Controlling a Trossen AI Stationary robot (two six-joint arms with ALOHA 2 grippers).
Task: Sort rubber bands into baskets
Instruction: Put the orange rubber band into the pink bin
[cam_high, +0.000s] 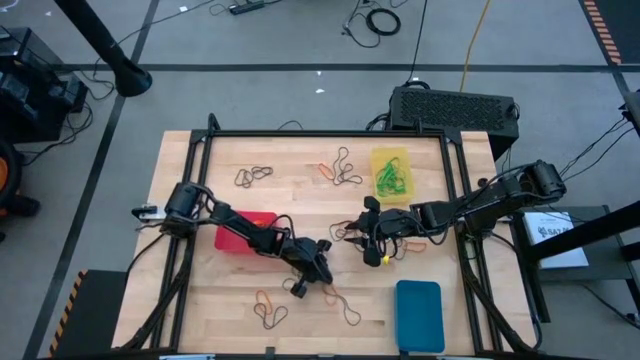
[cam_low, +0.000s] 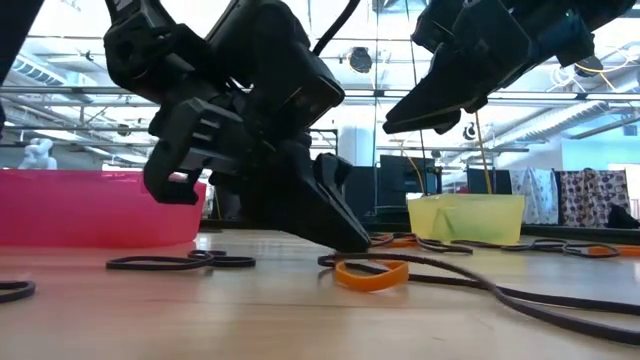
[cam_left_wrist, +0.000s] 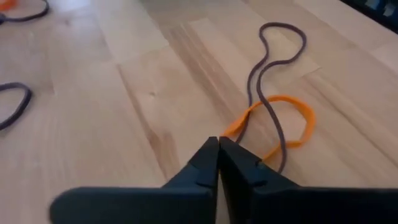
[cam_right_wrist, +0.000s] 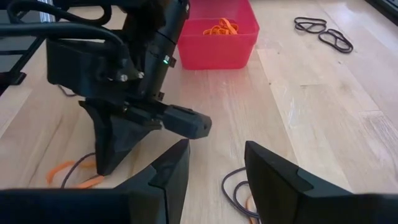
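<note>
- While the left arm is stretched across the wooden worktop (cam_high: 200, 300) from the picture's left in the high view, the left gripper (cam_left_wrist: 218, 144) is set tip-down on the wood near the front middle; its jaws are pressed together, and in the left wrist view their tips meet at the end of an orange rubber band (cam_left_wrist: 292, 118); whether the band is actually pinched cannot be told.
- A dark rubber band (cam_left_wrist: 273, 74) is laid across that orange one, the two touching; in the low view the orange loop (cam_low: 372, 273) is seen flat on the wood just beside the left gripper's tip.
- The right gripper (cam_right_wrist: 216, 163) is held above the worktop near the middle, close to the left gripper; its jaws are spread, and nothing is seen between them.
- The red basket (cam_right_wrist: 219, 38) is placed toward the left side of the worktop, under the left arm; orange bands (cam_right_wrist: 221, 27) are seen inside it.
- The yellow basket (cam_high: 391, 174) is placed at the back right; green bands (cam_high: 392, 180) are held in it.
- The blue basket (cam_high: 418, 315) is placed at the front right corner; its contents cannot be made out.
- Loose bands (cam_high: 252, 176) are scattered over the worktop: dark ones at the back left, dark and orange ones at the back middle, and more along the front edge.
</note>
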